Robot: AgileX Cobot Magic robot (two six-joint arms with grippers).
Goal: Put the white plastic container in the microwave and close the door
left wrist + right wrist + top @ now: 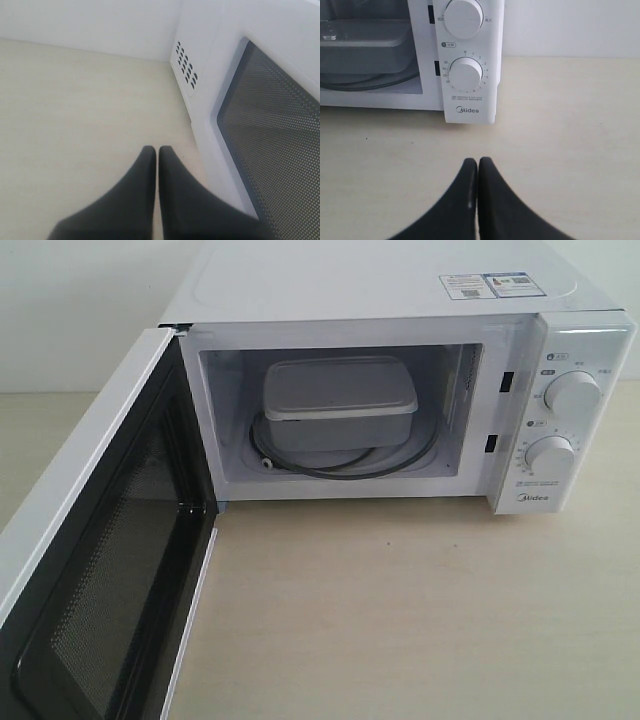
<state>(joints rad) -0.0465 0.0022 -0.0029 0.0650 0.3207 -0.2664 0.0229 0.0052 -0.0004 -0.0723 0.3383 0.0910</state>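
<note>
The white plastic container [338,405] sits inside the microwave [400,300], resting on the glass turntable [385,462]; it also shows in the right wrist view, container [362,45]. The door [95,570] hangs wide open toward the front left, dark mesh window facing in. My left gripper [158,150] is shut and empty, just outside the door's outer face [270,130]. My right gripper [478,162] is shut and empty, over the table in front of the dial panel [466,75]. Neither gripper appears in the exterior view.
A pale wooden table [420,610] runs in front of the microwave. Two round dials [572,393] stand on the right panel. A white wall [85,22] rises behind the table, and vent slots [186,67] mark the microwave's side.
</note>
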